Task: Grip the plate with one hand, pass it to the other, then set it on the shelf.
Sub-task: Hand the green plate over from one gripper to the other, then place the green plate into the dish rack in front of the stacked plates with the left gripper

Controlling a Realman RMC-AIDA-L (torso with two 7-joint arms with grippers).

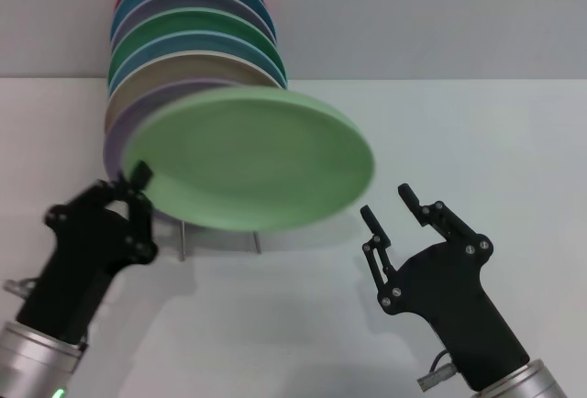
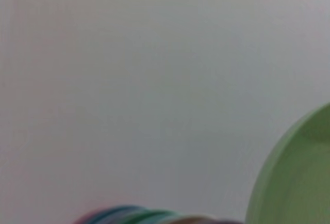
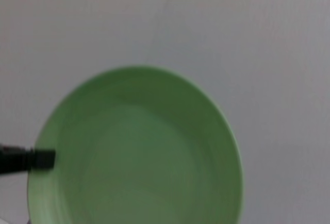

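The light mint-green plate hangs tilted in the air in front of the rack. My left gripper is shut on its left rim. The plate also shows in the left wrist view and fills much of the right wrist view, where one left finger lies on its rim. My right gripper is open and empty, just below and right of the plate's right edge, not touching it. The wire shelf stands behind and under the plate, mostly hidden; only its thin legs show.
Several coloured plates stand in a row on the rack behind the held plate, from red at the back to lilac at the front. The white table meets a grey wall at the back.
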